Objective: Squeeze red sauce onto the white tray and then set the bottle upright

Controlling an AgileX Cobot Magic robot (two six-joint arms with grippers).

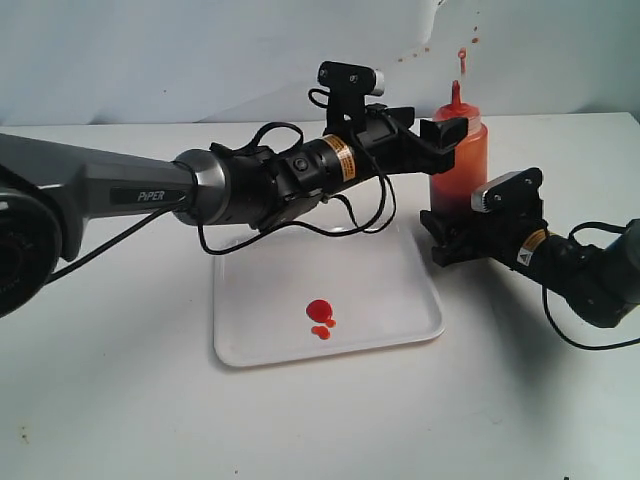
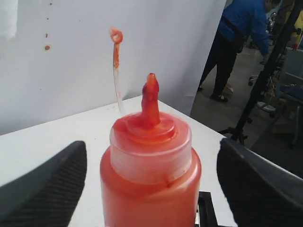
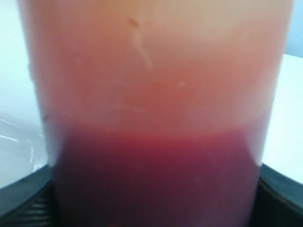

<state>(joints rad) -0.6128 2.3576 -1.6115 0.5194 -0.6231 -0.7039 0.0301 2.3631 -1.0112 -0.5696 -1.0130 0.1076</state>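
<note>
2 claws flank the bottle (image 1: 460, 150), upright on the desk (image 1: 120, 400) just beside a corner of the white tray (image 1: 260, 340); the left claw (image 1: 447, 132) gapes around its shoulder, not touching, while the right claw (image 1: 455, 222) is clamped low on it. Soft walls would likely dent, the smeared top slip; the sauce-filled lower body looks the firmer hold
</note>
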